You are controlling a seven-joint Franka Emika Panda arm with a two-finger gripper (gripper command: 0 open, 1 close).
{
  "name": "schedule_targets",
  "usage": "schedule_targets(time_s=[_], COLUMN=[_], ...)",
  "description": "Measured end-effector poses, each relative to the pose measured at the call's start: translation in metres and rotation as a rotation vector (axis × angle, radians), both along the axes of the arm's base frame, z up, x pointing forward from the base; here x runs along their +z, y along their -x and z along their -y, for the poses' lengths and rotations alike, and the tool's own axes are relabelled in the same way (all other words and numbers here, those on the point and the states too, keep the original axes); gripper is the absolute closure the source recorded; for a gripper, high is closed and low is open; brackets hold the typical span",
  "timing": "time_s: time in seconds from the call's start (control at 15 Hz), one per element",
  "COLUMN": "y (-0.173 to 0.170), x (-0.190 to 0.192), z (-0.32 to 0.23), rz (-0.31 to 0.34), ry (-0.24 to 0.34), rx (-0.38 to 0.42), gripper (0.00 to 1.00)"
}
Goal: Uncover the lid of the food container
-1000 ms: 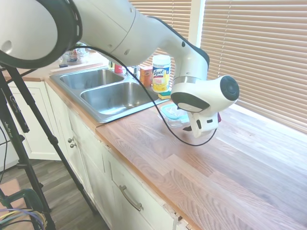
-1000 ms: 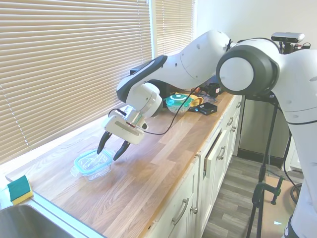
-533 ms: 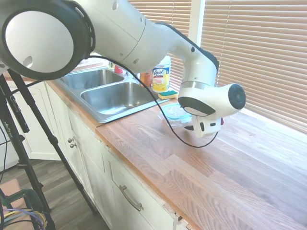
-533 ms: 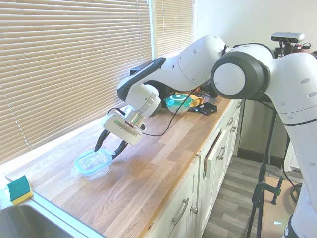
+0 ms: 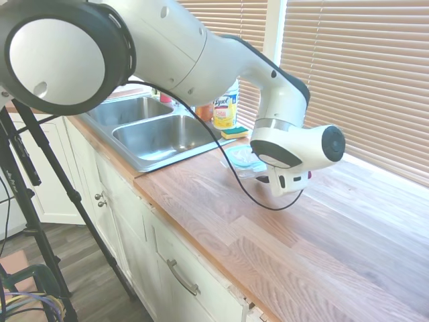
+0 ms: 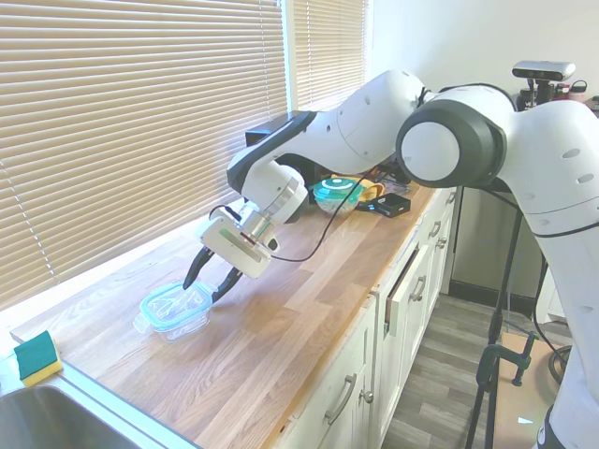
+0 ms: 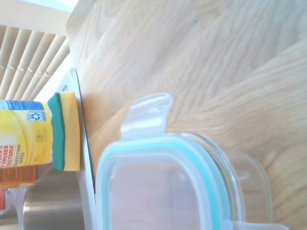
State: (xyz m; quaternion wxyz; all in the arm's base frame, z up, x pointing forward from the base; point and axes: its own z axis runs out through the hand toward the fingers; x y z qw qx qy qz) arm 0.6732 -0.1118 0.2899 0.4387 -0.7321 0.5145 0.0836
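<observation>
In the first exterior view the arm (image 5: 201, 54) reaches over the counter (image 5: 322, 241) from the left. Its wrist hides part of the gripper and a little of the container (image 5: 242, 163), which shows as a pale teal-edged patch just behind the wrist. The sink (image 5: 157, 134) lies to the left, with a wipes canister (image 5: 225, 106) and a sponge (image 5: 234, 132) at its far corner.

The second exterior view is clearer. The gripper (image 6: 208, 282) hangs low over the container (image 6: 174, 311), its dark fingers (image 6: 193, 271) spread wide, tips at the container's near edge — whether they touch it, I can't quite tell. The lid (image 6: 173, 301) sits on the container, teal rim all round. The sponge (image 6: 37, 357) rests well apart at the sink's edge. A bowl (image 6: 337, 195) stands farther along the counter.

The wrist view shows the lid (image 7: 158, 187) close up, slightly askew on the clear container (image 7: 249, 182), one clip tab (image 7: 146, 112) raised. The sponge (image 7: 66, 132) and canister (image 7: 24, 132) lie beyond — both near the sink rim.
</observation>
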Motion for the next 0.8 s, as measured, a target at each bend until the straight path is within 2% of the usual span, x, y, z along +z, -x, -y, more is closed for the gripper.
schedule_targets(time_s=[0.4, 0.8], y=[0.0009, 0.0], x=[-0.0082, 0.0004], z=[0.0001, -0.001], rz=[-0.003, 0.016], ry=[-0.01, -0.013], rx=[-0.002, 0.001], gripper=[1.0, 1.0])
